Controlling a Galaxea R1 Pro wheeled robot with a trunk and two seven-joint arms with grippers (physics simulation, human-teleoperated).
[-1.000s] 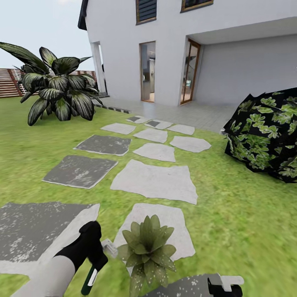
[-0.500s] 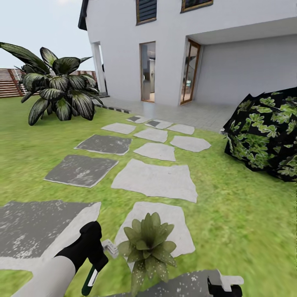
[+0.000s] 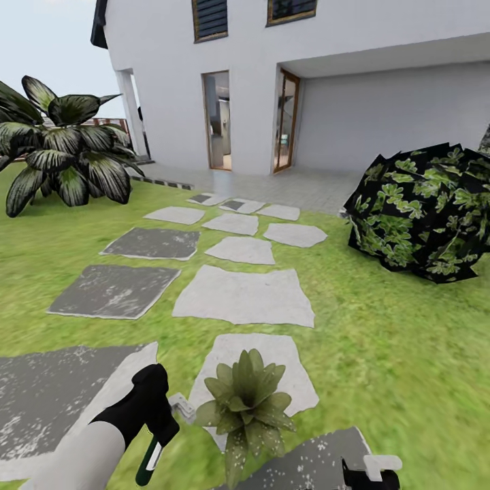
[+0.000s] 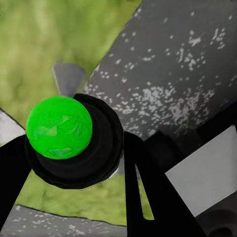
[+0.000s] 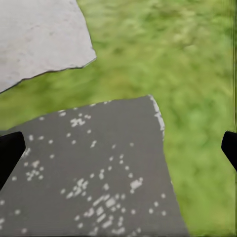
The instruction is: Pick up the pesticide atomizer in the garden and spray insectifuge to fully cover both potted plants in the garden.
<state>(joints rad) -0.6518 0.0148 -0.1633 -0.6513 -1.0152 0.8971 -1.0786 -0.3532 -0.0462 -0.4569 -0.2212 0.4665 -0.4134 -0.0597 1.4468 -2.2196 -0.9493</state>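
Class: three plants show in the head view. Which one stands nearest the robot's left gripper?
The small pointed-leaf rosette, right beside the left gripper; both big bushes stand far off.

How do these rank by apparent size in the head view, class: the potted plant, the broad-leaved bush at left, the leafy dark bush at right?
1. Leafy dark bush at right, largest.
2. Broad-leaved bush at left, somewhat smaller, partly cut off by the frame.
3. Potted plant, smallest in the picture, although it is nearest the camera, so it is truly the smallest.
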